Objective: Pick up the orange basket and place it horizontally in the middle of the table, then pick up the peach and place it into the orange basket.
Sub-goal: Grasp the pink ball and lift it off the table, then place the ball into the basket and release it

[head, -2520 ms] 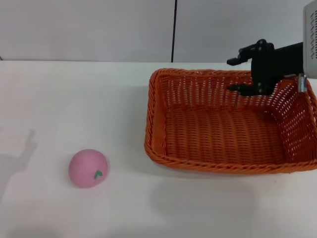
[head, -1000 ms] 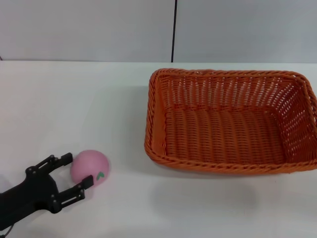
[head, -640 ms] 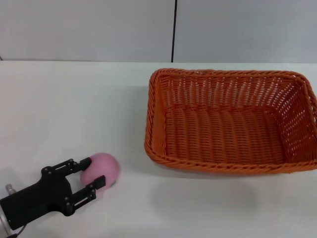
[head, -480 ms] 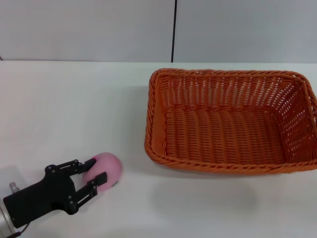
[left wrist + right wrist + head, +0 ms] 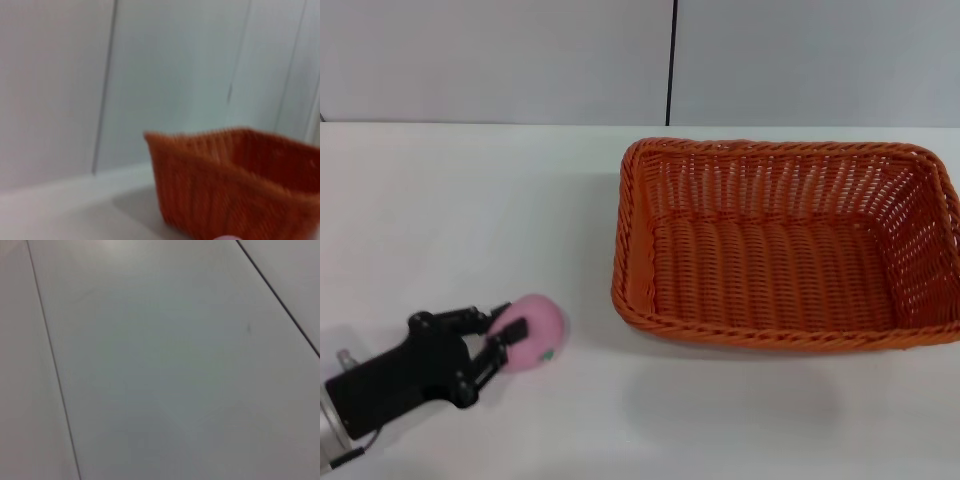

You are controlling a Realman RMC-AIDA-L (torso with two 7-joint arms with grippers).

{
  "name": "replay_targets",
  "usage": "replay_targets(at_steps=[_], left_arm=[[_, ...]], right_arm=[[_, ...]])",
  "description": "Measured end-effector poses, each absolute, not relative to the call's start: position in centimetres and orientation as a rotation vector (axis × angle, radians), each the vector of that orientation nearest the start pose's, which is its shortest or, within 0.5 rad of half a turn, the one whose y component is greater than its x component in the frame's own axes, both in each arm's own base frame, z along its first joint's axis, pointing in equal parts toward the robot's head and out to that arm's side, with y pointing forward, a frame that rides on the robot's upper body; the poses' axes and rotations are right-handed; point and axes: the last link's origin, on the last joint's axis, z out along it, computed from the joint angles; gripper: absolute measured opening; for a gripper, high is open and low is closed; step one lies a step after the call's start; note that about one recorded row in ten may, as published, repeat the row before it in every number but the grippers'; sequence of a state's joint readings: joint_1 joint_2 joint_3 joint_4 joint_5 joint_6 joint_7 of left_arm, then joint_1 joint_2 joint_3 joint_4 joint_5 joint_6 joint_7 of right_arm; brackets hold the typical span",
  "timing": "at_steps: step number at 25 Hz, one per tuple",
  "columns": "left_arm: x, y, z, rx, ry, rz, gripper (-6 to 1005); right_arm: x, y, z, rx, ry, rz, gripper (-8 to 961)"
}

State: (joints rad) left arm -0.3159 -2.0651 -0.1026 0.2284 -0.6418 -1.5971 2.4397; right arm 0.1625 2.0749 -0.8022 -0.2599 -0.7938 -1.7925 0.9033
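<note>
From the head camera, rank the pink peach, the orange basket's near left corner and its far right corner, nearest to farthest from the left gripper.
1. Pink ball-shaped peach, held in the left gripper jaws.
2. Near left corner of the orange woven basket, to its right.
3. Far right corner, farthest across the white table.

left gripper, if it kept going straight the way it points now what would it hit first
The left gripper, shut on the peach, points toward the orange basket; its near left wall likely comes first, though height is unclear.

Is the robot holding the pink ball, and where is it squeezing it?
Yes. The left gripper is shut on the peach, its fingers clasping the side facing the robot's left.
</note>
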Motion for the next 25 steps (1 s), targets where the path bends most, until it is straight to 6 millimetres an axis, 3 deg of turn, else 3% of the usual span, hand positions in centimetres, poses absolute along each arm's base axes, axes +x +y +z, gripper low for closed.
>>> replay_targets(at_steps=[4,10,11,15,17,21,22,25], left_arm=[[-34.6,22.1,-1.5,-2.335,-0.570,-0.882,200],[-33.5,23.6,-0.4,-2.287,-0.509,-0.953,145],[-32.0,25.1,-0.7,-2.304,-0.466,-1.007,133],[-29.9,26.6,-1.8,-2.334,-0.435,-1.080,107],[-26.3,28.8,-3.7,-2.382,-0.403,-1.184,94],[-25.2,29.4,-4.4,-2.397,-0.398,-1.214,69],[-23.4,30.0,-5.7,-2.424,-0.400,-1.250,63],[-21.9,30.5,-7.4,-2.478,-0.403,-1.229,49]], right_arm=[[33.5,22.6,6.6,-1.526,0.528,1.393,551],[33.5,22.7,6.2,-1.523,0.540,1.390,551],[33.5,22.6,6.2,-1.523,0.541,1.390,551],[33.4,22.7,6.1,-1.523,0.542,1.398,551],[33.2,22.7,6.0,-1.527,0.539,1.406,551],[33.1,22.7,5.9,-1.532,0.533,1.416,551],[33.0,22.7,5.9,-1.534,0.531,1.421,551],[32.8,22.7,5.8,-1.538,0.529,1.434,551]])
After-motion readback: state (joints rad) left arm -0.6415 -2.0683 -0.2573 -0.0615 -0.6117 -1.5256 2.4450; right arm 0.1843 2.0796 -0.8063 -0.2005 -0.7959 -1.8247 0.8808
